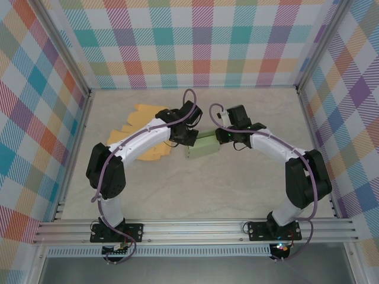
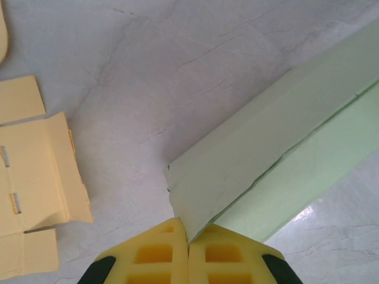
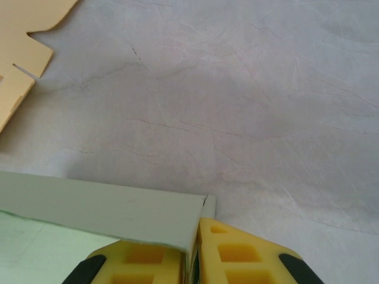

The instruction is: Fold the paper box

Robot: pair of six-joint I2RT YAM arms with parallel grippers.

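A pale green paper box (image 1: 203, 145) stands partly folded in the middle of the table, between the two arms. My left gripper (image 1: 185, 137) pinches its left end; in the left wrist view the yellow fingers (image 2: 160, 254) are closed on a corner of the green box (image 2: 260, 154). My right gripper (image 1: 224, 135) is at the right end; in the right wrist view the green box (image 3: 106, 210) has its wall's corner between the yellow fingers (image 3: 237, 257), still part open.
Flat yellow-tan card blanks (image 1: 139, 127) lie on the table to the left of the box, also seen as card blanks (image 2: 32, 177) and a card blank (image 3: 23, 53). Checked walls enclose the table on three sides.
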